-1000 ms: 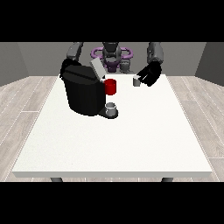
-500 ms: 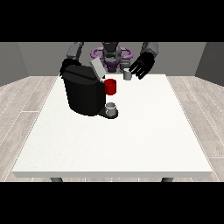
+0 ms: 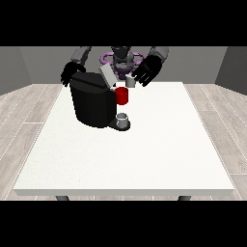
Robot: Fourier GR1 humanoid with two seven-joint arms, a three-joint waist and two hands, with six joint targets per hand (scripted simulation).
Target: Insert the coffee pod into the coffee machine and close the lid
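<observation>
Machine [image 3: 91, 103] body blocks the worktop [image 3: 144, 154] patch behind it toward the far left corner. Raised lid [image 3: 107, 75] covers part of the robot's torso. Pod [image 3: 130, 82]: small grey thing just beside the fingers of the hand at the view's right [image 3: 147, 71], too small to tell if the fingers touch or pinch it. Pod slot under the lid visible from this side. Hand at the view's left [image 3: 71, 73] sits behind the machine's top far corner, lower part hidden, finger pose unreadable. Cup [image 3: 123, 118] on the drip tray: contents not discernible. Worktop legs cut off at the bottom.
</observation>
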